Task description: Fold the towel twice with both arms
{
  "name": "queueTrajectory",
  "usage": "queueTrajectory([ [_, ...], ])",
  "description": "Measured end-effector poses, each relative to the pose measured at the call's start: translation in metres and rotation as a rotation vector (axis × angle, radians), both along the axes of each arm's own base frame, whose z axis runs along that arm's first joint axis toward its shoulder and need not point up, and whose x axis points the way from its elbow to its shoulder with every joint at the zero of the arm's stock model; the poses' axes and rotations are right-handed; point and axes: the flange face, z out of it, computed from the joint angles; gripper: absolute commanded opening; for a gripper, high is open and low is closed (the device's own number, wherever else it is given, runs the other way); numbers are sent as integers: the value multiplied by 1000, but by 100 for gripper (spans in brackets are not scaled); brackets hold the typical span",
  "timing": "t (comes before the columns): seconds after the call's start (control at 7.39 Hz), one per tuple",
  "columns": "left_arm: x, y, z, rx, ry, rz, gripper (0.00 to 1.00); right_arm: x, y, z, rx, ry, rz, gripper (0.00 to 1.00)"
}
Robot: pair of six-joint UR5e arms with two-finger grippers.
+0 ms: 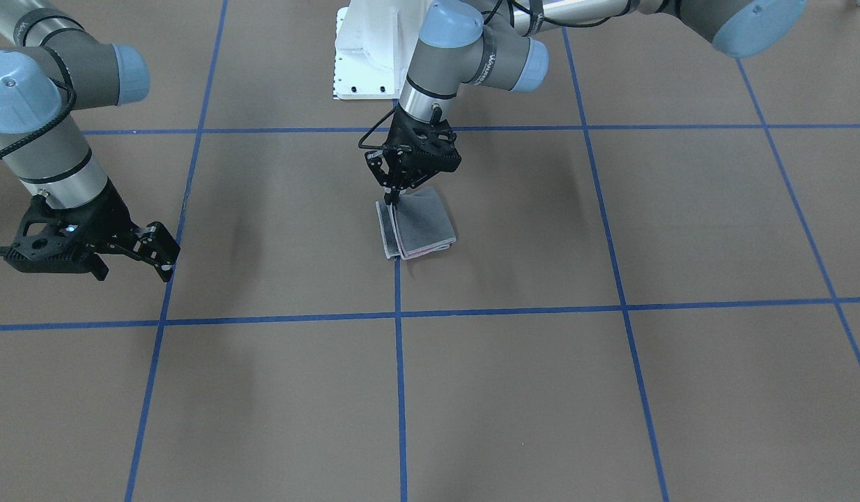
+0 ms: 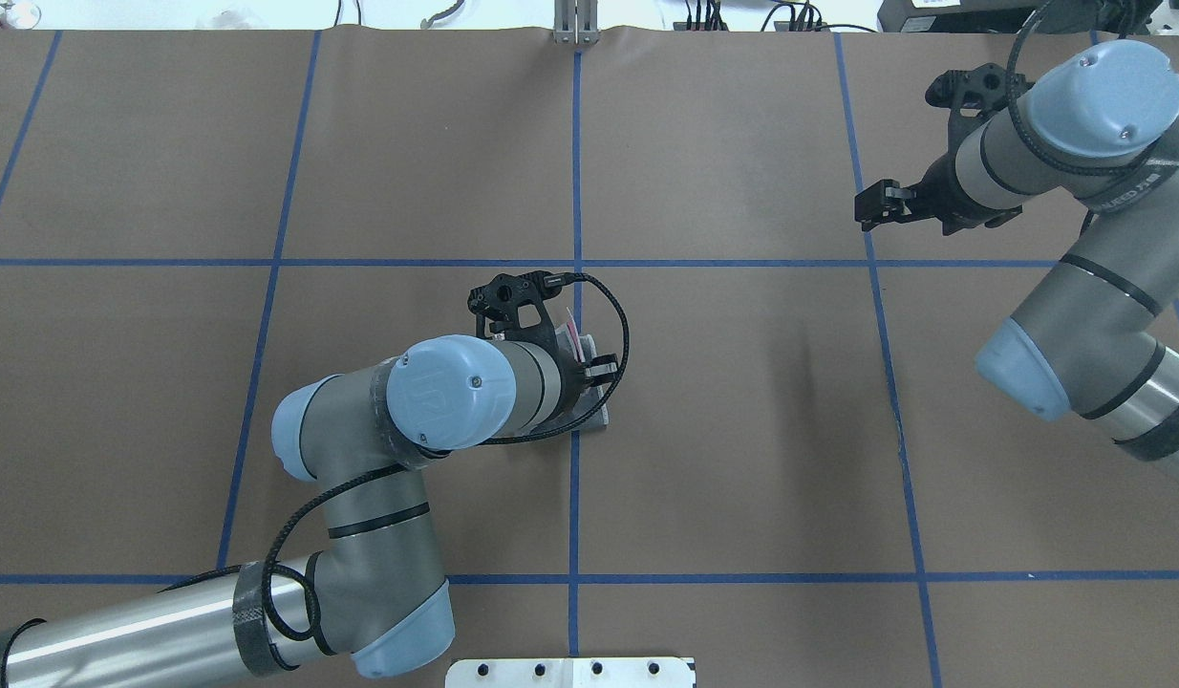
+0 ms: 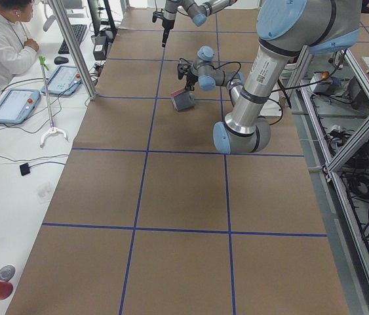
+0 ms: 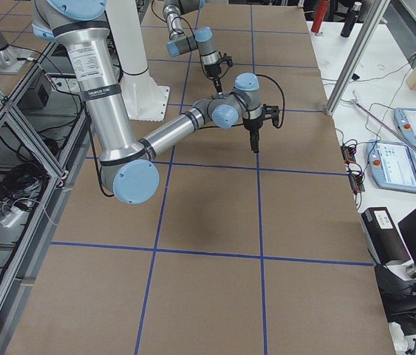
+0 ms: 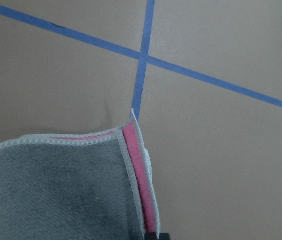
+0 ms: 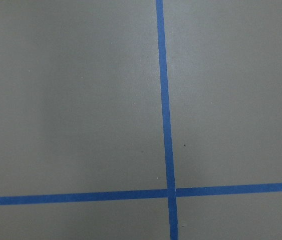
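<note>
Brown paper covers the table [image 1: 611, 390], marked off by a blue tape grid [image 1: 513, 309].

Left arm [image 1: 472, 56] reaches to the middle of the table. Right arm [image 1: 47, 139] is parked well off to its own side, over bare paper.

Right gripper [image 1: 166, 259]: jaws look parted, holding nothing, well apart from the cloth.

Left gripper [image 1: 394, 197]: pinched narrow on one edge of the towel [image 1: 424, 224], wrist pointing down.

Towel lies at the centre, on the middle tape line. It is folded small, grey outside, and the pinched flap stands a little proud of the stack. Pink strip [image 5: 139, 175] shows along the held edge in the wrist view.

I judge the last fold to be almost laid.

Risks:
- Nothing pins the stack, so any sideways pull from the left gripper could drag the whole bundle.
- Letting go while the flap is raised may let the terry spring back open.
- The pinch may have caught more than one layer, I cannot tell. If so, lifting would undo the lower fold.
- Edges already sit offset, and a skewed finish is likely.
</note>
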Motion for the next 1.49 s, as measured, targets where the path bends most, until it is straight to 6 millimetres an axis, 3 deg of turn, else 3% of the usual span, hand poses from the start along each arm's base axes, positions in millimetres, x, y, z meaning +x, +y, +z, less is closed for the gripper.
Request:
queueTrajectory([
  [0.14,2,4,-1,4,2,7,9,0,0,0,0,0,1,100],
  [0.27,6,10,-2,6,2,17,62,0,0,0,-1,0,1,100],
  [0.41,8,13,-2,7,1,23,100,0,0,0,-1,0,1,100],
  [1.08,2,9,-7,28,1,29,100,7,-5,2,-3,4,5,100],
  [1.35,-19,-18,-1,81,-63,55,100,37,-18,12,-5,8,-17,100],
  [1.49,-43,-37,8,91,-120,80,100,63,-23,28,2,30,-45,100],
])
